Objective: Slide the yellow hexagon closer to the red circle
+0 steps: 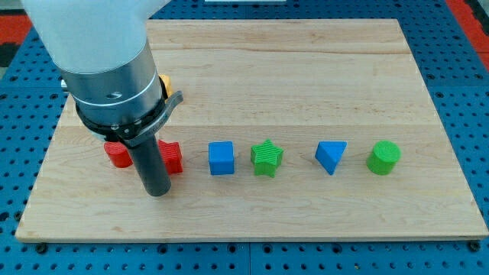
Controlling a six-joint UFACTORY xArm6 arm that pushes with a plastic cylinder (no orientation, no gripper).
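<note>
Only a small sliver of a yellow block (163, 81) shows at the right edge of the arm's grey body, in the board's upper left; its shape is hidden. Two red blocks lie lower down, one on each side of my rod: a rounded one (116, 155) on the view's left and a ridged one (173, 157) on the right. Both are partly covered by the rod, but the rounded one is the circle. My tip (157, 192) rests on the board just below and between the two red blocks, well below the yellow sliver.
To the right of the red blocks a row runs across the board: a blue cube (221, 158), a green star (267, 158), a blue triangle (331, 156) and a green circle (383, 157). The wooden board (306, 69) sits on a blue pegboard.
</note>
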